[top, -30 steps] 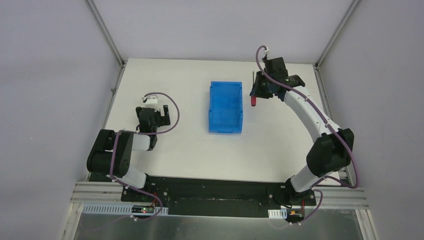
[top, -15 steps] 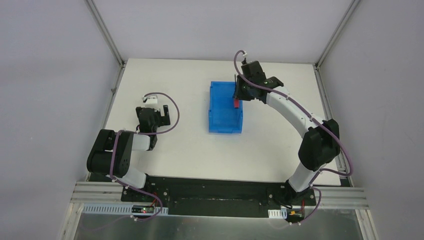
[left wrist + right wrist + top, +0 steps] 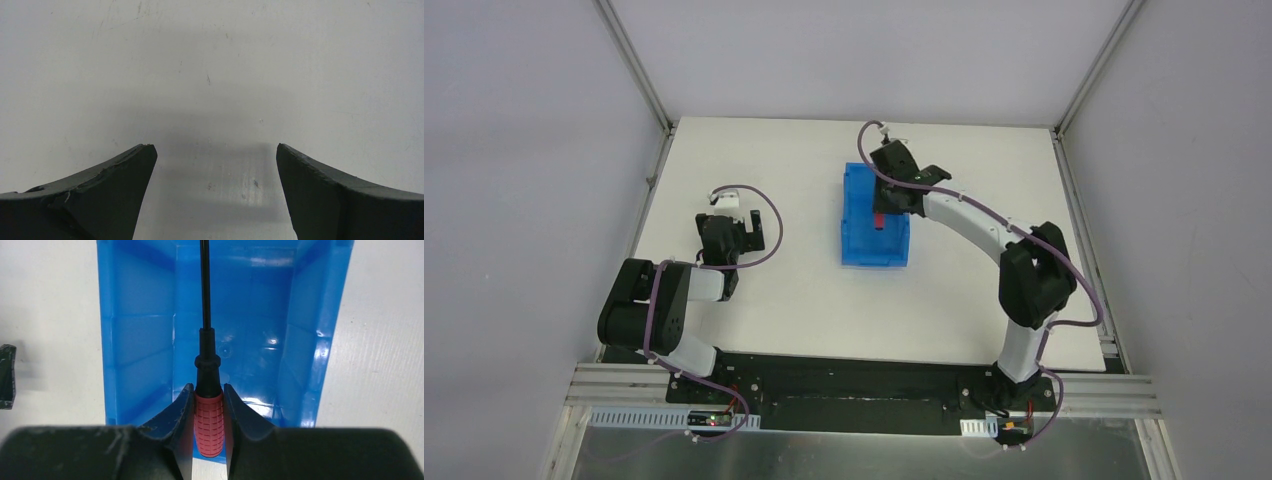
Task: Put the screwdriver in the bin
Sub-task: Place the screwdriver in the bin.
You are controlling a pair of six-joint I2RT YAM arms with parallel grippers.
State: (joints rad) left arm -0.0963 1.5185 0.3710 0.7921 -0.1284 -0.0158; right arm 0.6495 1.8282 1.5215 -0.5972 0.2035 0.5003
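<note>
Filling a grey-walled booth [image 3: 854, 50], the white table [image 3: 774, 180] bears the bin [image 3: 849, 225].

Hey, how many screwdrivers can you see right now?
1. The screwdriver is clamped by its red handle in the right gripper, above the bin. No other shows.

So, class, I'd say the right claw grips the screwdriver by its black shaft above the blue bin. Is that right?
Not quite. The right wrist view shows the right claw gripping the screwdriver by its red handle, not the shaft, above the blue bin.
</note>
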